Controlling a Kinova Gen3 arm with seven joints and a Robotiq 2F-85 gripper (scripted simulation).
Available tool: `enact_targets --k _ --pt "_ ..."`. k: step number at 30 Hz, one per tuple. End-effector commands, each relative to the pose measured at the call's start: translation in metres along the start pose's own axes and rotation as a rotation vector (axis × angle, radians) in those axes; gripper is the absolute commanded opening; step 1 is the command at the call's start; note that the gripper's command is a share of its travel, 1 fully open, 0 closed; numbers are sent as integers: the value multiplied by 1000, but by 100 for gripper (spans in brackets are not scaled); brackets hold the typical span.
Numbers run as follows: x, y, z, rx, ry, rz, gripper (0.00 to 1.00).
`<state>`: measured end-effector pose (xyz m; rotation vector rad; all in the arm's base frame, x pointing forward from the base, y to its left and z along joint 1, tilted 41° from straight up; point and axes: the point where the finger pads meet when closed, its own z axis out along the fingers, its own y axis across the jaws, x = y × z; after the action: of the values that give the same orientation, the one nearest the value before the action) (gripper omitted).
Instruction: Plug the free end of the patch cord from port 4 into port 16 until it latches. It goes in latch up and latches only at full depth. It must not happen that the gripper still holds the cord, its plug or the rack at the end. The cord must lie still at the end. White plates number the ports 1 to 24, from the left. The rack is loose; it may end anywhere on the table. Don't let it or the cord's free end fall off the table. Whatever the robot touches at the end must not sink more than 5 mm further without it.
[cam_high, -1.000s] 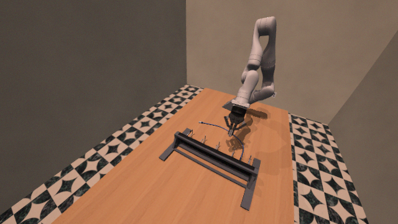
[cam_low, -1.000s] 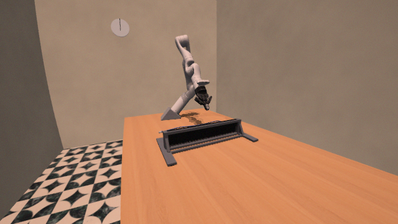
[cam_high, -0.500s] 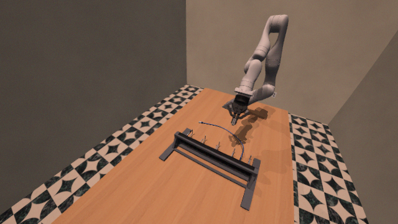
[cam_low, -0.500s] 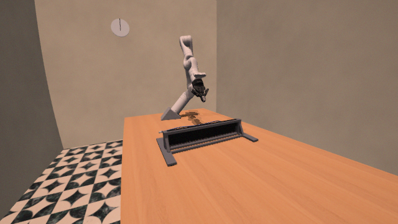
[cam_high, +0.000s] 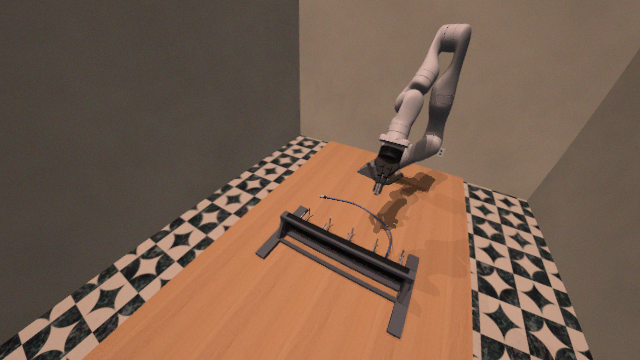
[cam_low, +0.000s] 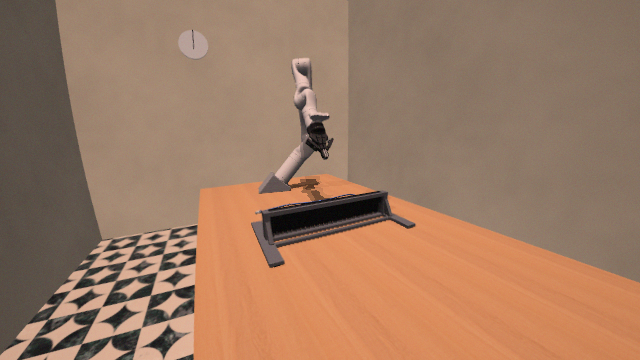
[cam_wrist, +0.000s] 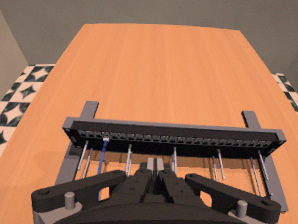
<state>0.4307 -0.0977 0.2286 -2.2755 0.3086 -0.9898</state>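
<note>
The grey rack (cam_high: 345, 243) (cam_low: 270, 254) (cam_wrist: 175, 126) stands on the table, its port row facing the arm. The blue patch cord (cam_high: 390, 233) (cam_wrist: 102, 159) has one end at a port near the left of the row in the wrist view. From there it curves over the table on the arm's side of the rack. Its free end (cam_high: 323, 196) lies near the rack's other end part; the wrist view does not show it. My gripper (cam_high: 377, 190) (cam_low: 325, 156) (cam_wrist: 154, 167) is shut and empty, above the table between the arm's base and the rack. The port numbers are too small to read.
Several thin metal rods (cam_high: 351, 233) (cam_wrist: 220, 164) stick out from the rack's port side. The rack's long feet (cam_high: 401, 315) (cam_low: 403, 221) reach out on the table (cam_high: 225, 300) (cam_low: 400, 300) (cam_wrist: 165, 70). Table edges drop to a tiled floor at the sides.
</note>
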Motion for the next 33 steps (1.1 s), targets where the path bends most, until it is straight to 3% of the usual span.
enact_targets --k 1,16,27,33 --pt "2 -2 -1 3 2 3 0" --pt "2 30 0 6 4 5 0" --pt "1 83 0 6 4 5 0" --pt "0 94 0 5 3 5 0"
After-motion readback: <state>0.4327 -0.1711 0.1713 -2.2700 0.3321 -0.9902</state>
